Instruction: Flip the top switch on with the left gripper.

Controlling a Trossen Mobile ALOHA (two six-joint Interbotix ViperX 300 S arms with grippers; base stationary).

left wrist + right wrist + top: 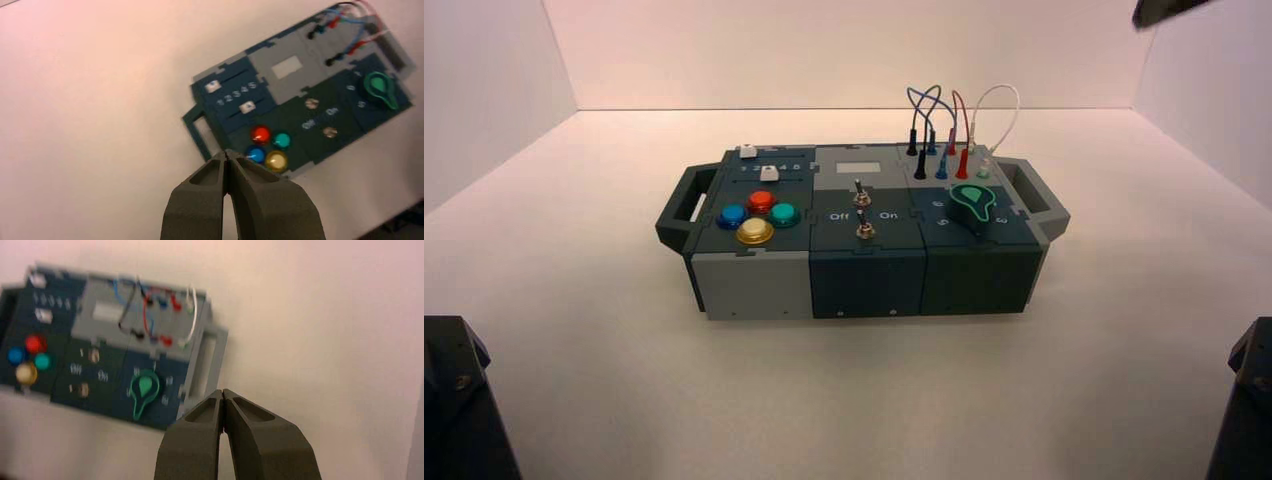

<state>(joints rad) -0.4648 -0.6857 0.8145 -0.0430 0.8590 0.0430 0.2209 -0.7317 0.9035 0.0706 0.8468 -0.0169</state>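
The box (754, 285) stands mid-table. Its top switch (860, 192), a small silver toggle, sits just in front of the pale grey plate (857, 167), and an identical toggle (863, 231) lies nearer the front edge. In the left wrist view the top switch (311, 103) appears far below. My left gripper (228, 155) is shut on nothing and hangs high above the box's button-side corner. My right gripper (222, 391) is also shut and empty, high up beyond the handle on the knob side. Only the right gripper's fingertips show in the high view.
On the box are two white sliders (769, 173), several coloured buttons (755, 231), a green knob (972, 202) and looping wires (944, 125). Handles (680, 205) stick out at both ends. Dark arm bases (454, 400) fill the lower corners of the high view.
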